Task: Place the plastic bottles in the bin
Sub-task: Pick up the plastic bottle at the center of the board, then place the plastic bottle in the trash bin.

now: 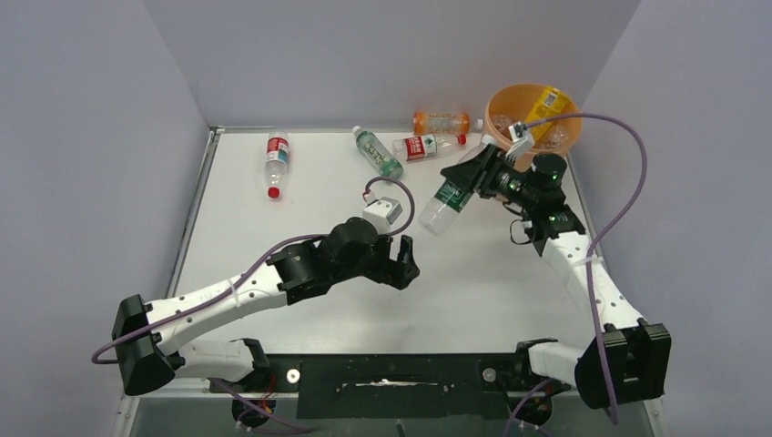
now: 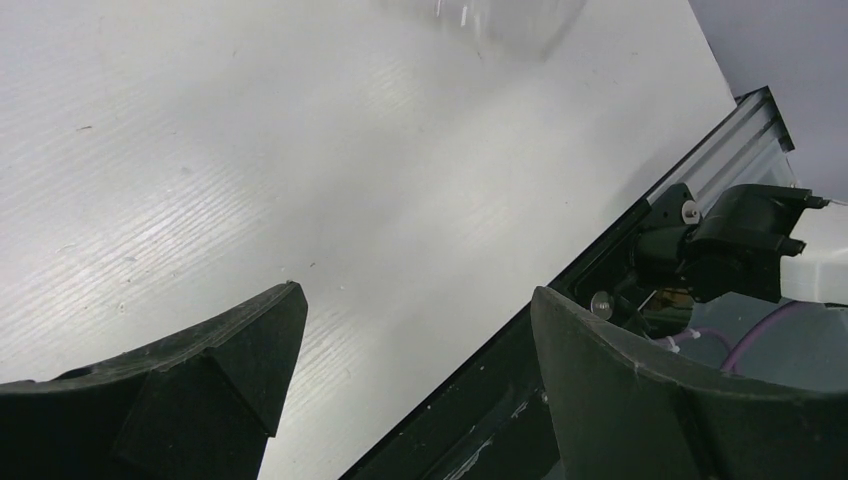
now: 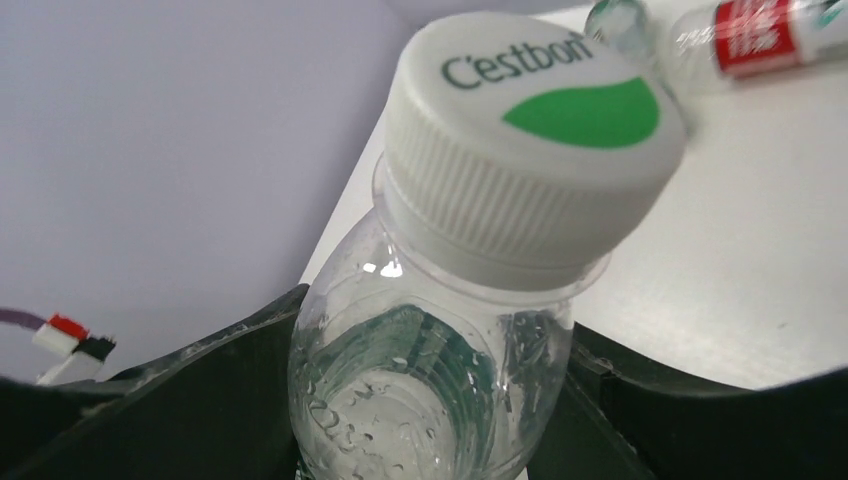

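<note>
White table (image 1: pixel 300 228) carries everything. Peach-orange bin (image 1: pixel 499 105) stands at the far right corner, just behind the right claw's wrist, with 1 yellow bottle (image 1: pixel 549 103) leaning inside it against the rim.

Right claw (image 1: pixel 466 177) pinches a clear bottle (image 1: pixel 446 202) with a green label, gripping it near the shoulder. It slants away from the fingers toward the middle of the table. Its white cap (image 3: pixel 535 150), printed with a green drop, points back at the wrist camera.

Left claw (image 1: pixel 407 264) hangs near the middle of the table, on the near side of the right claw and apart from it. Its jaws are spread wide, and the left wrist view shows bare table between the 2 fingers (image 2: pixel 200 380).

4 more bottles lie on their sides beyond both claws, toward the far edge. An orange bottle (image 1: pixel 443 122) is just beside the bin. A red-label bottle (image 1: pixel 426 146) lies in front of it, near the right claw's tip, and a green-label bottle (image 1: pixel 377 152) lies next to that. A lone red-label bottle (image 1: pixel 277 162) lies well to the left, apart from the rest.
</note>
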You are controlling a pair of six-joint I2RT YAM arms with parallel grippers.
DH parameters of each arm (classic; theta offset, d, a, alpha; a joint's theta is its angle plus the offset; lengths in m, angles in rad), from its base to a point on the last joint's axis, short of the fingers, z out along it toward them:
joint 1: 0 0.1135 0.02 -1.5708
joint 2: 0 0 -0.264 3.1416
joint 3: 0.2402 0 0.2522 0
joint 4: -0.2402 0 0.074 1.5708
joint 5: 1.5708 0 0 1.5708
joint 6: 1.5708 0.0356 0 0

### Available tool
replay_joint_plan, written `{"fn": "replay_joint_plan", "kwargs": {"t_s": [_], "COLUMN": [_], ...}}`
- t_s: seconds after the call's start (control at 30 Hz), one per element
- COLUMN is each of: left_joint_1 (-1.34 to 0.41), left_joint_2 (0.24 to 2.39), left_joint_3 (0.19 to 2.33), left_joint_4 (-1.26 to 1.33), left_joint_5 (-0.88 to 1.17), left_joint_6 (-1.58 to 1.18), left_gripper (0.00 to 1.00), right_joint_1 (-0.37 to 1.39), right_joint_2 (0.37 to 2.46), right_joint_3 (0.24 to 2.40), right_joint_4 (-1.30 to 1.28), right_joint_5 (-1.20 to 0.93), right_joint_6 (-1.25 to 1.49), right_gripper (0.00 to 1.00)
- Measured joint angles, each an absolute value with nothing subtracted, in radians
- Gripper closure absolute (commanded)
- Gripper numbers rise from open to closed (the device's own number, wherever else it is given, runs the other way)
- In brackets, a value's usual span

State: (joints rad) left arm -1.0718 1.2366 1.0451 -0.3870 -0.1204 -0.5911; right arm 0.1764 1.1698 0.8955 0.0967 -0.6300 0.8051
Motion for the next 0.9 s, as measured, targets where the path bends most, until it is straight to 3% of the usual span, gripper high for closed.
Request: {"fn": "replay_joint_plan", "kwargs": {"t_s": [0.47,0.9], "left_joint_1": [-1.063,-1.06], "left_joint_2": [1.14,1.137], "left_joint_3": [0.997,0.992], "left_joint_4": [-0.45,-0.476], "left_joint_5": [-0.18,-0.189], "left_joint_6": [-0.612,-0.622], "left_gripper": [0.16,0.15], "right_joint_1": [-0.255,-0.32], "right_joint_2": [1.43,1.579], "right_joint_3": [1.448,1.525], "right_joint_4": [0.017,0.062], "right_joint_5": [-0.641,-0.395], "right_joint_6": [0.767,0.683], "right_gripper": [0.47,0.45]}}
